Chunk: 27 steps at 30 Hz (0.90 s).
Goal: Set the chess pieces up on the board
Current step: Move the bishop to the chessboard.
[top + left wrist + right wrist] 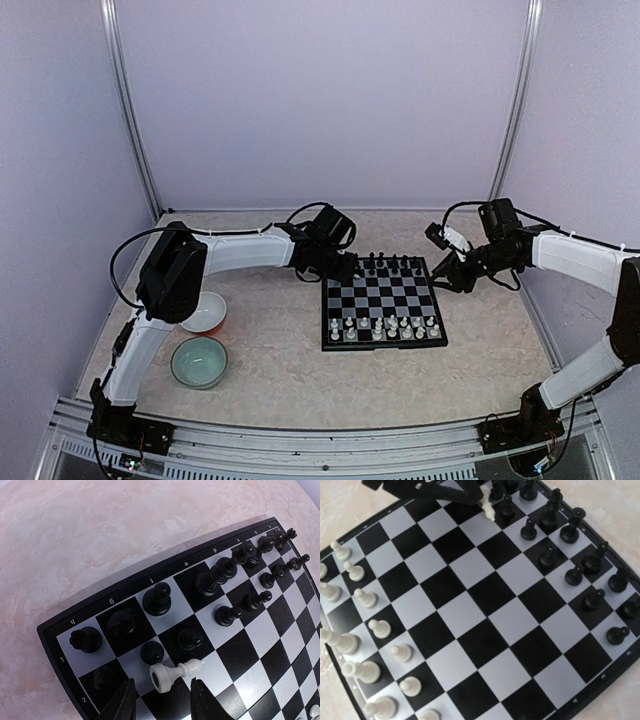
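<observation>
Work centres on the board's (385, 300) 11 o'clock corner, where the left gripper (161, 700) hangs low over the squares with its fingers narrowly apart. A white bishop (175, 672) lies on its side just off their tips, base toward 8 o'clock and head toward 2 o'clock. A sliver of gap shows beside the base, so it looks bracketed rather than pinched. The low, close approach fits a piece this small and toppled: the fingers must straddle its slim body to lift it. It lies among the black pieces (220, 572), which fill the two rows along the 12 o'clock edge, so it is plainly in the wrong camp. The white pieces (365, 597) stand in two rows along the 6 o'clock edge, and that is probably where it belongs. The right gripper (447, 272) hovers off the board's 2 o'clock corner, likely kept clear of the other arm's reach; its fingers are too small here to tell their spread. A white bowl (222, 312) and a green bowl (198, 378) sit off toward 8 o'clock of the board, and whether they hold anything cannot be made out.
</observation>
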Tool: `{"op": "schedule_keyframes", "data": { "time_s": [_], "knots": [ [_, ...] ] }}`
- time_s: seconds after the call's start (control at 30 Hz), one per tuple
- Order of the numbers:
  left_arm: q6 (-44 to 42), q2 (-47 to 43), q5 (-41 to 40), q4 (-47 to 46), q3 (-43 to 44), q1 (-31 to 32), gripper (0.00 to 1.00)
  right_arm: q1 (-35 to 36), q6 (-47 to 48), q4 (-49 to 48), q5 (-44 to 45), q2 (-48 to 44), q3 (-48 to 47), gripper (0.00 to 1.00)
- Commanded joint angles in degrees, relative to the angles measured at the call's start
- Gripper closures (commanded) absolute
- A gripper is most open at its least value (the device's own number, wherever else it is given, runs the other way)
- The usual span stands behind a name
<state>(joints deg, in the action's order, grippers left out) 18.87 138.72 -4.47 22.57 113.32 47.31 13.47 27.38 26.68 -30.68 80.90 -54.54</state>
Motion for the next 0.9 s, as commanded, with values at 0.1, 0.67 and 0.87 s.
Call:
{"op": "schedule_keyframes", "data": {
  "time_s": [0.1, 0.67, 0.87],
  "knots": [
    [0.11, 0.73, 1.41, 0.73, 3.31, 0.13, 0.63, -0.11, 0.40, 0.77, -0.61, 0.92, 0.12, 0.68],
    [0.37, 3.90, 1.44, 2.18, 6.68, -0.03, 0.63, -0.08, 0.57, 1.09, -0.66, 1.01, 0.15, 0.69],
    [0.20, 4.32, 1.98, 2.33, 6.76, -0.11, 0.65, -0.12, 0.66, 1.10, -0.70, 1.10, 0.15, 0.69]
  ]
}}
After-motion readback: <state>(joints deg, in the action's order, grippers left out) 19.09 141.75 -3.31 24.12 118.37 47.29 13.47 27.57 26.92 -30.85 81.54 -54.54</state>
